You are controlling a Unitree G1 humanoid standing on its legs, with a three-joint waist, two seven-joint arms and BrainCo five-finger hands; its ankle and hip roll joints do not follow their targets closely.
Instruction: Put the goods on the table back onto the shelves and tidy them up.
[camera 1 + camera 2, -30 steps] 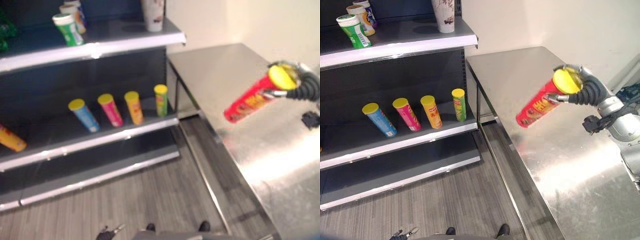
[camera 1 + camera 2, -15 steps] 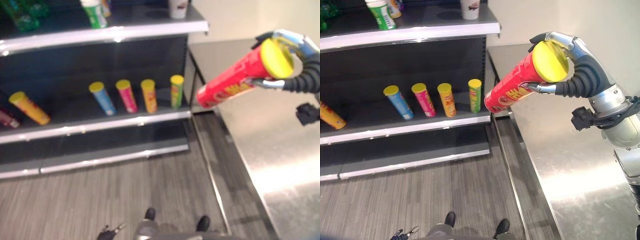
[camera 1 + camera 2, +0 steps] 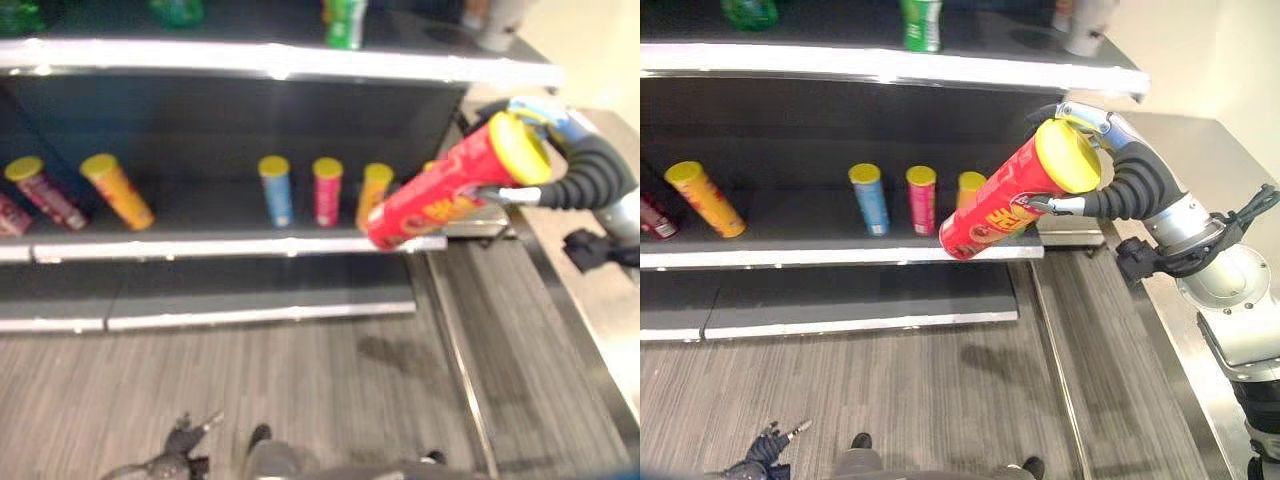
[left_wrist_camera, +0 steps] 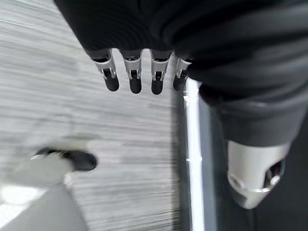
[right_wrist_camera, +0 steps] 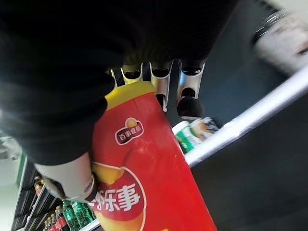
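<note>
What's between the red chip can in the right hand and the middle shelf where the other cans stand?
Nothing visible blocks it. The red chip can in the right hand hangs tilted before the middle shelf, its base overlapping the orange can. Blue can and pink can stand further left.

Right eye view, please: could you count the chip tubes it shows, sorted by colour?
Red tube, held in the right robot hand: 1
Orange tubes: 2
Blue tube: 1
Pink tube: 1
Dark red tube, cut off at the edge: 1
Green tube, mostly hidden behind the red one: 1
Total: 7
</note>
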